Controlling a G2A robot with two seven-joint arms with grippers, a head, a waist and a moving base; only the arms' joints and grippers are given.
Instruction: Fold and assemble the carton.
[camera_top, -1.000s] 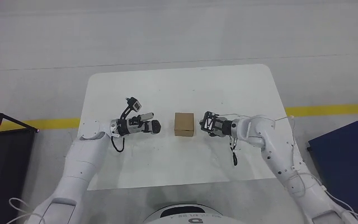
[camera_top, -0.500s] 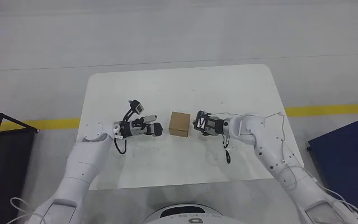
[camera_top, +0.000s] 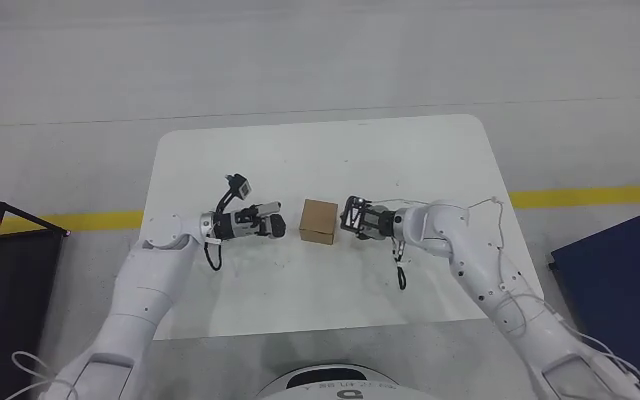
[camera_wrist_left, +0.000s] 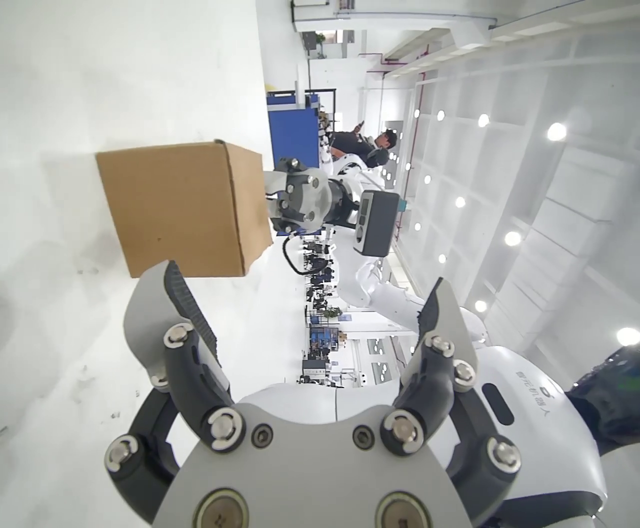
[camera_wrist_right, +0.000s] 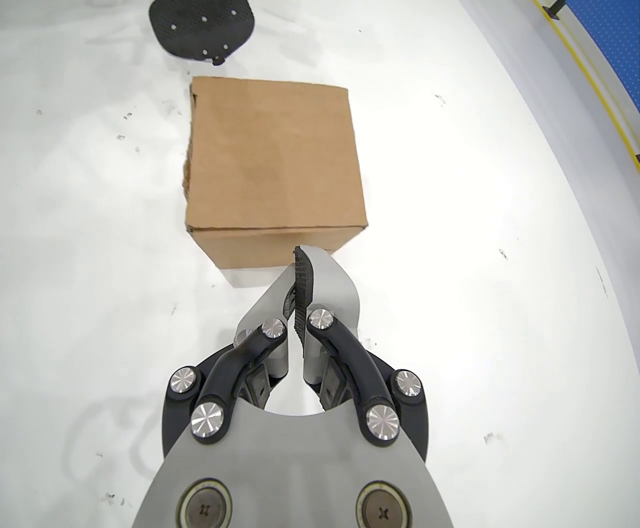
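A small closed brown carton stands on the white table, near its middle. My right gripper is shut with nothing between its fingers, and its tip rests against the low edge of the carton's near side. On the opposite side my left gripper stands open, a short gap away from the carton, holding nothing. In the right wrist view, one black pad of the left gripper shows beyond the carton.
The table's front edge lies close below the arms. A yellow floor line runs past both sides, a blue object sits off the right side and a dark frame off the left.
My shut right gripper has moved left against the carton, which has slid a little left towards the left gripper. The left gripper has hardly shifted and stays open.
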